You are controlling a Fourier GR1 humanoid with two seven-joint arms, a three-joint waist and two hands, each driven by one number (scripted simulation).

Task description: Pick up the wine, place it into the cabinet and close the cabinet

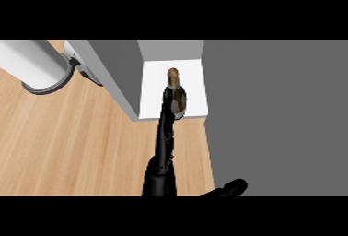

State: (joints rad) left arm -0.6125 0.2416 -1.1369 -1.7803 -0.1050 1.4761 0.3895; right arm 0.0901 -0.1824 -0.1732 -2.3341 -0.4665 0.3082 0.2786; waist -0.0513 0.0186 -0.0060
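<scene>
L hand [165, 138] fingers round wine [176, 92], inside open cabinet [153, 110].

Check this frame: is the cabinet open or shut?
Open. The cabinet shows its white inside, with the wine bottle in it, held by the hand.

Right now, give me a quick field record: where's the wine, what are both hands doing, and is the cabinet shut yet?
wine: bottle upright on the white cabinet shelf, inside the opening
left hand: stretched up to the bottle; its fingers look to be at the bottle's body, but open or shut cannot be told
right hand: low at the view's bottom edge, only dark fingers showing, touching nothing
cabinet: open; grey door swung out at the right of the opening
counter: wooden top below the cabinet
left to do: let go, shut the door
</scene>
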